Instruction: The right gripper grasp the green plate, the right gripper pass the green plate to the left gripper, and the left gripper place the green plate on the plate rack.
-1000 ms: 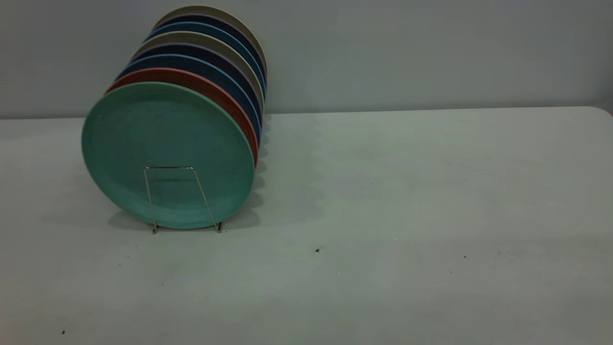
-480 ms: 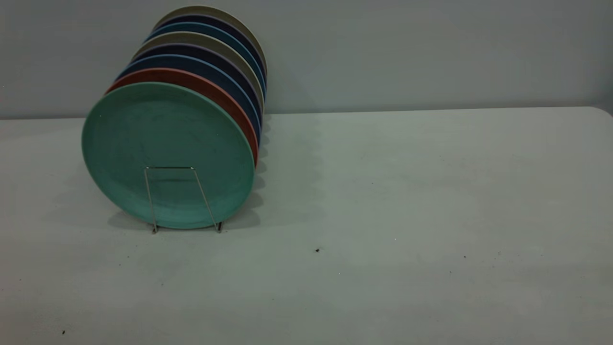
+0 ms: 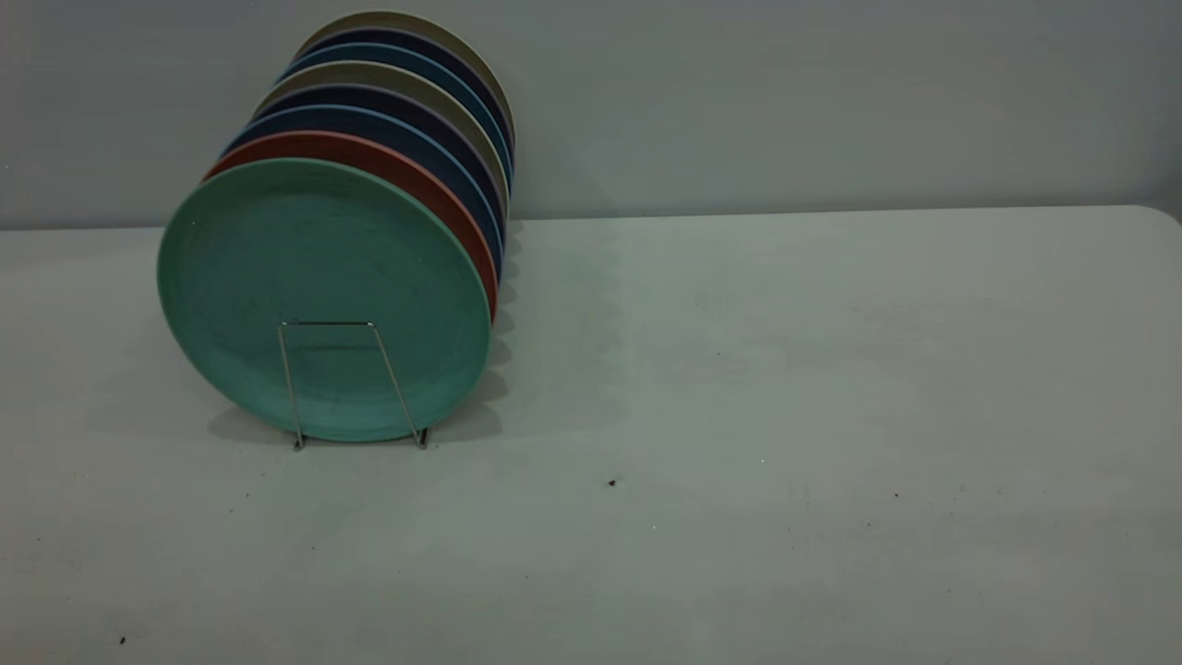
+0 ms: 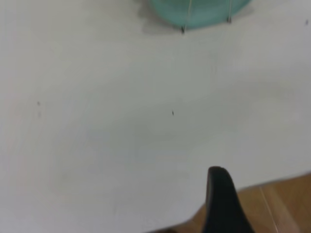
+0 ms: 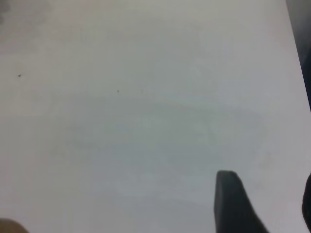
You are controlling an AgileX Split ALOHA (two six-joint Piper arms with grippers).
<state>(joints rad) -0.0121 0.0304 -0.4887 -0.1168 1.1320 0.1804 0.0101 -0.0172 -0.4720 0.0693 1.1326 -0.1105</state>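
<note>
The green plate [image 3: 314, 277] stands upright at the front of the plate rack [image 3: 294, 388], behind its front wire loop. Its lower edge also shows in the left wrist view [image 4: 204, 14], far from the fingers. Neither gripper shows in the exterior view. My left gripper [image 4: 267, 199] hangs over the table's near edge; one black finger [image 4: 221, 204] shows, with nothing beside it. My right gripper [image 5: 269, 199] is open and empty over bare table, one finger [image 5: 233, 206] in view and the other at the picture's edge.
Behind the green plate stand a salmon-pink plate [image 3: 416, 180] and several blue and grey plates [image 3: 406, 102] in the same rack. A grey wall rises behind the table [image 3: 785, 369]. Wooden floor [image 4: 282, 204] shows past the table edge.
</note>
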